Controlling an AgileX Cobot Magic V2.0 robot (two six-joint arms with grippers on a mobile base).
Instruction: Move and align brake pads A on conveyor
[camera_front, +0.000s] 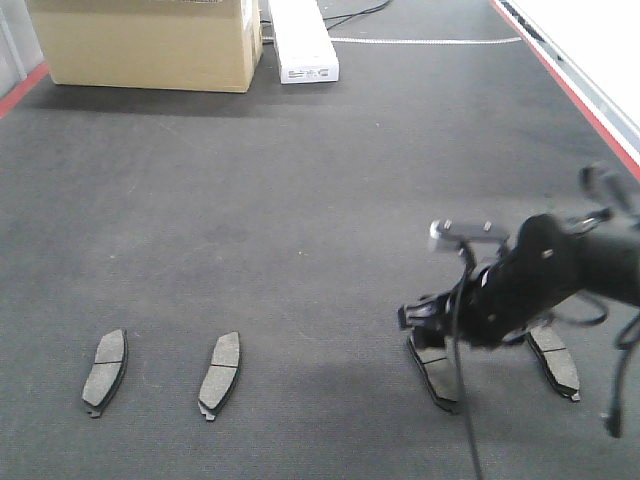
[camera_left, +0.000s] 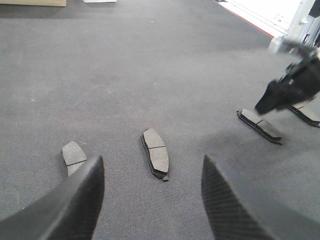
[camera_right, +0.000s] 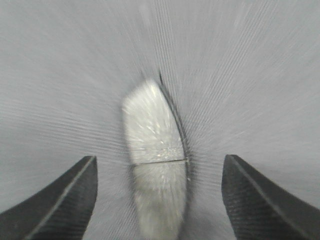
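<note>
1. 4 brake pads A lie flat on the conveyor (camera_front: 300, 230): 2 at 7 o'clock (camera_front: 105, 372) (camera_front: 220, 374), 2 at 4 o'clock (camera_front: 436, 372) (camera_front: 556, 362).
2. Right gripper (camera_right: 159, 200) hangs over a pad (camera_right: 155, 165), fingers (camera_right: 260, 200) spread wide, gripping nothing.
3. Left gripper (camera_left: 152, 200) fingers (camera_left: 75, 205) wide apart, empty, pad (camera_left: 155, 153) at 12 o'clock.

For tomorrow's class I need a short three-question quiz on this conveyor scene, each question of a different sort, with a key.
1. How many brake pads lie on the conveyor in the front view?
2. True or false: the right hand is clamped shut on a pad.
3. Multiple choice: what stands at the belt's far left end? A) a cardboard box B) a blue bin C) a toolbox

Key
1. Four: far-left pad, second pad, third pad, far-right pad.
2. False. Its fingers stand apart, on either side of the third pad, not gripping it.
3. A, the cardboard box.
</note>
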